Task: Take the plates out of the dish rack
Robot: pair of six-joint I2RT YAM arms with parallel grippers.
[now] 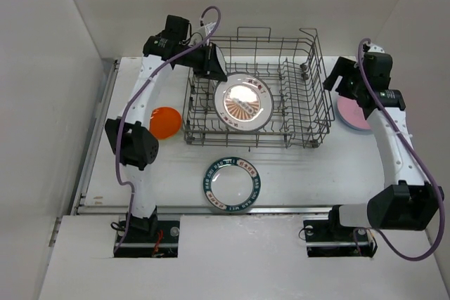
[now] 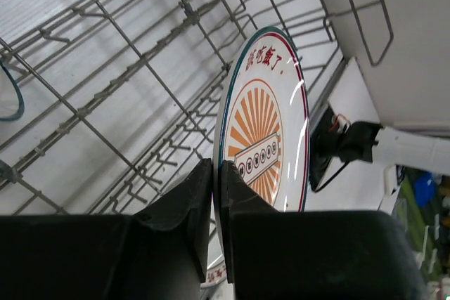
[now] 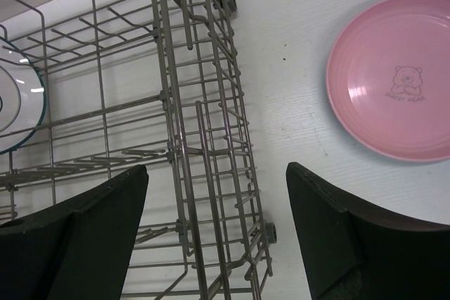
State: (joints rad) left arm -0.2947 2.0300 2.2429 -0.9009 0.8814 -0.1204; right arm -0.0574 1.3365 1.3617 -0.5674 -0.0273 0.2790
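While jaws of the left gripper (image 2: pixel 216 191) pinch its rim, the round white sunburst plate (image 2: pixel 271 121) hangs face-up in the air above the grey wire dish rack (image 1: pixel 304 113). Jaws of the right gripper (image 3: pixel 214 173) gape empty.

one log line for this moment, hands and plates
left hand: shut on sunburst plate above rack | right hand: open, empty, by rack's right side | on table: pink plate, orange plate, teal-rimmed plate

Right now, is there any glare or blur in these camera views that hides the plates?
Top view: bright glare washes out the centre of the sunburst plate held above the dish rack. Left wrist view: only a thin glare streak near that plate's edge; the print reads clearly. Right wrist view: the pink plate is sharp, with a soft sheen.
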